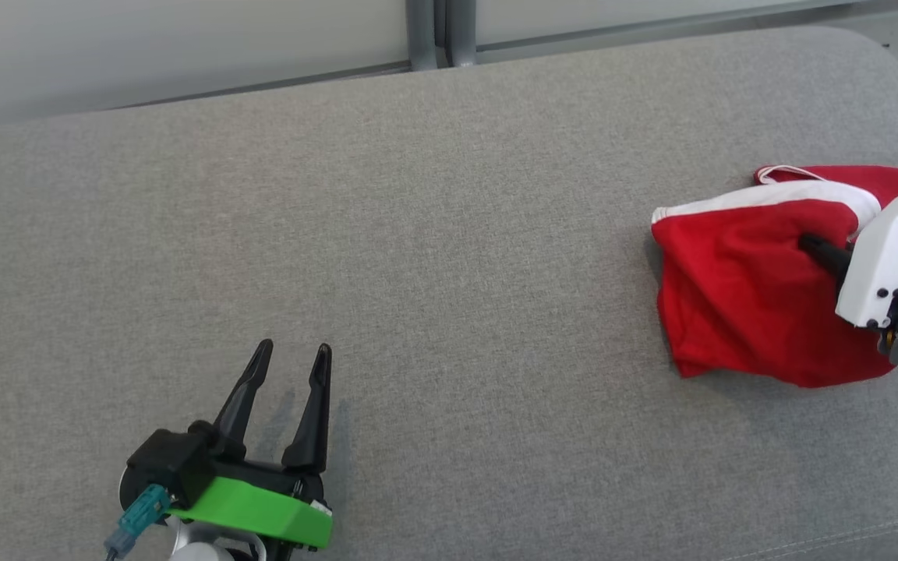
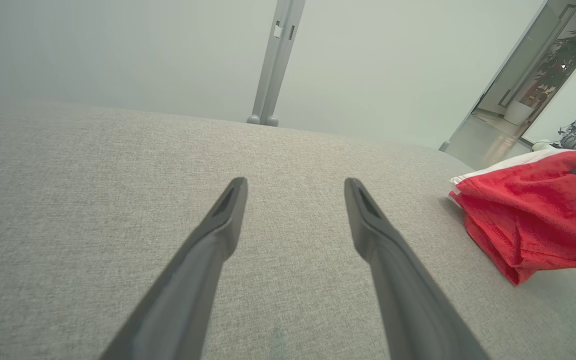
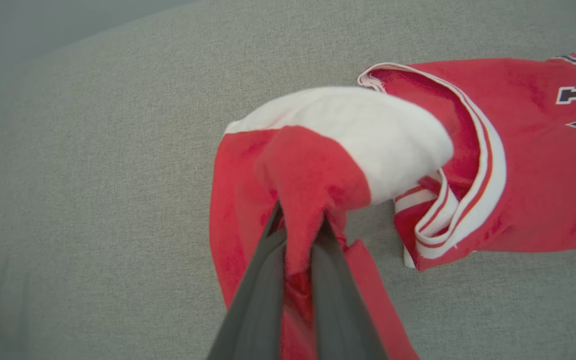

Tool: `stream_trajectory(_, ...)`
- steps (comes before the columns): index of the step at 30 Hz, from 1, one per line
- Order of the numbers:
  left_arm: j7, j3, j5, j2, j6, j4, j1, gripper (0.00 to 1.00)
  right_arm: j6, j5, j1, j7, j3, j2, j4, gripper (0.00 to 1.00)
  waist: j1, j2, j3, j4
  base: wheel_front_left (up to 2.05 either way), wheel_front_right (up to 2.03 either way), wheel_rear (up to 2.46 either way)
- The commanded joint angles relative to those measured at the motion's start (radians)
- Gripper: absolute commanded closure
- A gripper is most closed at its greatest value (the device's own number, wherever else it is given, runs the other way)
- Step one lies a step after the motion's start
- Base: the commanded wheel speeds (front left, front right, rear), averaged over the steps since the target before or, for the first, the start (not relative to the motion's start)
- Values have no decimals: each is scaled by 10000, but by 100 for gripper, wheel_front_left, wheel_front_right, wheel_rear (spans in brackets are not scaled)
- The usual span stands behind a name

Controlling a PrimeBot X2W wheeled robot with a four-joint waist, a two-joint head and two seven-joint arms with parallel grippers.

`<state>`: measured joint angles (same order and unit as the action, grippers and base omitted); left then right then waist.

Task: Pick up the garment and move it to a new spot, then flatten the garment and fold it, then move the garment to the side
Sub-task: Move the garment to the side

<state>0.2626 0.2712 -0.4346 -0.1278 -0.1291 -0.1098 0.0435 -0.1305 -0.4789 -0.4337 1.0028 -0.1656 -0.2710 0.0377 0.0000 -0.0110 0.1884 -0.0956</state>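
Observation:
The garment (image 1: 737,296) is a red jersey with white trim and dark lettering, bunched at the right end of the grey cushion (image 1: 433,234). My right gripper (image 1: 811,245) is shut on a fold of its red cloth, lifting part of it. From the right wrist, the red fabric (image 3: 313,175) is pinched between the two dark fingers of that gripper (image 3: 298,220), and the rest trails onto the cushion. My left gripper (image 1: 293,354) stands open at the lower left, holding nothing, far from the jersey. In the left wrist view its fingers (image 2: 295,187) are spread over bare cushion, with the garment (image 2: 533,210) at the right.
A pale wall with a grey metal post (image 1: 441,31) runs behind the cushion. The cushion's rounded right end (image 1: 885,70) lies just past the jersey. A doorway with a plant (image 2: 563,55) is visible far right.

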Motion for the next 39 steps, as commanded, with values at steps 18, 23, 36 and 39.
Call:
stream_trajectory(18,23,798,-129,-665,-29,-227,1526,0,-4,1113,-3047,-136,-417,-1305,1947,100,0,110,2098,-149,0,0,0)
stream_trajectory(23,23,895,-159,-785,-29,-202,1677,0,-4,1492,-3140,-148,-883,-1755,2354,100,0,110,2351,47,0,0,0)
stream_trajectory(36,23,1193,-210,-768,-29,-291,2071,0,-1,2626,-2813,-1924,-669,-3363,3570,100,0,110,2692,797,0,0,0)
stream_trajectory(39,23,1192,-217,-723,-29,-318,2055,0,-1,2692,-2822,-2123,-418,-3639,3794,100,0,110,2656,892,0,0,0)
